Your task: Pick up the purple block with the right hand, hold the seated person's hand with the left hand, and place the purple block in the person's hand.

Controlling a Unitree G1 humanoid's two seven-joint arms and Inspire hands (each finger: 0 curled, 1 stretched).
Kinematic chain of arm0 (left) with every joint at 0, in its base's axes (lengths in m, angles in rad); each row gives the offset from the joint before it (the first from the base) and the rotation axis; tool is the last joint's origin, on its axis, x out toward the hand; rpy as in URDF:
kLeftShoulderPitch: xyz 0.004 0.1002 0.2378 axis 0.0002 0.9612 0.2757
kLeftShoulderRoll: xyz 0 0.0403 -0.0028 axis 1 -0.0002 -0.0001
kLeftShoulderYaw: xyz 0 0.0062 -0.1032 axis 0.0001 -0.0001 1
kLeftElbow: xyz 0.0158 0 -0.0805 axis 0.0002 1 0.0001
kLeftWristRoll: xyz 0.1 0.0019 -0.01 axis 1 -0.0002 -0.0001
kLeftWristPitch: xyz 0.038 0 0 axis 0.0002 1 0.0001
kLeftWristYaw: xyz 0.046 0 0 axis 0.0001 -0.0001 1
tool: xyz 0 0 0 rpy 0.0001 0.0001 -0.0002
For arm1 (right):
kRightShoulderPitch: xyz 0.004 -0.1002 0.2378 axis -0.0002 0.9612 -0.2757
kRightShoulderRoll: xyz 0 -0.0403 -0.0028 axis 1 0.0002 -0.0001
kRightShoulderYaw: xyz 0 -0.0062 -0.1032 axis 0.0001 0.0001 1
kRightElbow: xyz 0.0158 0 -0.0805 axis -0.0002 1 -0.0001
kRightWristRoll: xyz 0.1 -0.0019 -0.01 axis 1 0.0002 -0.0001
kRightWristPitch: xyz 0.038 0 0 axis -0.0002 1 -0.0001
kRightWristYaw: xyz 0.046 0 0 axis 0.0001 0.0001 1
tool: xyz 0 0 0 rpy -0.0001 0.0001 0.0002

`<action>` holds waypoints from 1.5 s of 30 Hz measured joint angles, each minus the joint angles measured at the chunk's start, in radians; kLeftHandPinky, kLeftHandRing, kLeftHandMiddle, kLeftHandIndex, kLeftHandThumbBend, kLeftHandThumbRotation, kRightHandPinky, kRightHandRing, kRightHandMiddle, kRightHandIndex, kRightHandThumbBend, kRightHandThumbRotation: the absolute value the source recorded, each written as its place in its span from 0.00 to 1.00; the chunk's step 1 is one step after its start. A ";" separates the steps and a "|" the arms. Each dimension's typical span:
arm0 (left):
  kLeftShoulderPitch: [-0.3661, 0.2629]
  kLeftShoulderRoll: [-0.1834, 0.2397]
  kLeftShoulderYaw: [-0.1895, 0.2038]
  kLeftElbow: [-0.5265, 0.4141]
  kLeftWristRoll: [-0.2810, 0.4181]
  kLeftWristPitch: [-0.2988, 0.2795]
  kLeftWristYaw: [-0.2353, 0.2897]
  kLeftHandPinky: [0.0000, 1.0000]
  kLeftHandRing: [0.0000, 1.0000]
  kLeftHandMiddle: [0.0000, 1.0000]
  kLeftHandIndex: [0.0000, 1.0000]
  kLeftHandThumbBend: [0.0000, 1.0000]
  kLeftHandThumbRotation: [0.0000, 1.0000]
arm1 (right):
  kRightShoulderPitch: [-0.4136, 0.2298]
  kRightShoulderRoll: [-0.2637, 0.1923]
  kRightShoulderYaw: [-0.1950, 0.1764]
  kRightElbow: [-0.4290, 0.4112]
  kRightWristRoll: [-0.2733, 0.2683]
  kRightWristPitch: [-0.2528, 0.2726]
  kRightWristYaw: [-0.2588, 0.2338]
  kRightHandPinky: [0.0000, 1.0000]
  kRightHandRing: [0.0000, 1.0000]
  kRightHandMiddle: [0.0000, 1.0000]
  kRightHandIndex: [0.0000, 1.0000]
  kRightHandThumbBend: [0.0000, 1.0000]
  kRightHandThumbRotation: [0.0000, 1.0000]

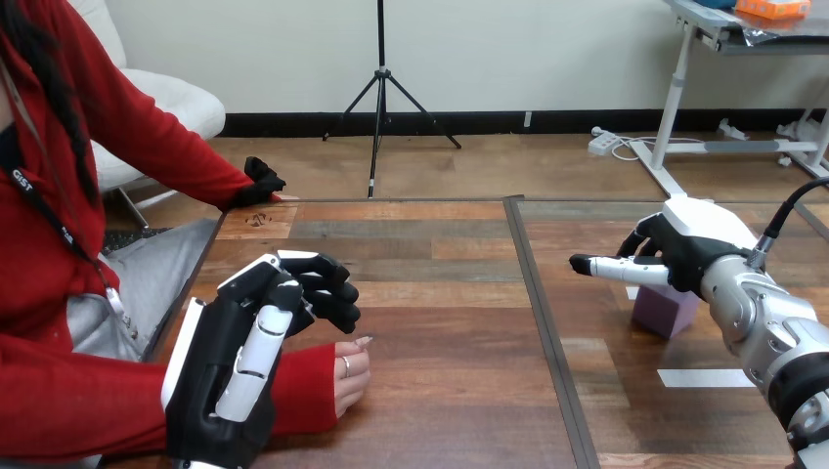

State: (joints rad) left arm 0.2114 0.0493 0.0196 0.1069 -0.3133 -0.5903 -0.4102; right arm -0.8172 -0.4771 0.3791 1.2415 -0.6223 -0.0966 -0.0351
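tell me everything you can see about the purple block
The purple block is a pale lilac, matte, box-shaped piece with flat faces. It stands flat on the right part of the wooden table. Its top is hidden behind the right hand, which is directly over it; whether they touch cannot be told. A white tape strip lies on the table nearby, not touching the block.

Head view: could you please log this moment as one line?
left hand beside person's hand; right hand over purple block; purple block on table
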 measured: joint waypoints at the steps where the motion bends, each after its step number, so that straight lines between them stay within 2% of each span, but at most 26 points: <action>1: 0.000 0.000 0.000 0.000 0.000 0.000 0.000 0.43 0.49 0.52 0.53 0.58 0.73 | 0.001 0.000 0.000 0.000 0.003 -0.003 0.000 0.67 0.77 0.76 0.73 0.79 0.86; 19: -0.014 -0.008 0.001 0.002 0.001 -0.005 -0.001 0.43 0.48 0.52 0.53 0.59 0.73 | 0.019 -0.001 -0.047 -0.025 0.082 -0.054 -0.012 0.67 0.77 0.78 0.76 0.76 0.85; 37: -0.015 -0.008 0.001 0.003 0.001 -0.005 0.000 0.43 0.48 0.52 0.53 0.58 0.72 | 0.023 -0.007 -0.144 -0.102 0.191 -0.082 -0.031 0.64 0.73 0.75 0.75 0.79 0.85; 45: -0.015 -0.009 0.001 0.004 0.001 -0.005 -0.002 0.43 0.48 0.52 0.53 0.58 0.72 | 0.024 -0.007 -0.197 -0.123 0.242 -0.086 -0.037 0.63 0.72 0.75 0.75 0.76 0.81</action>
State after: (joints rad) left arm 0.1967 0.0407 0.0209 0.1107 -0.3126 -0.5950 -0.4118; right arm -0.7931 -0.4839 0.1824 1.1190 -0.3806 -0.1826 -0.0718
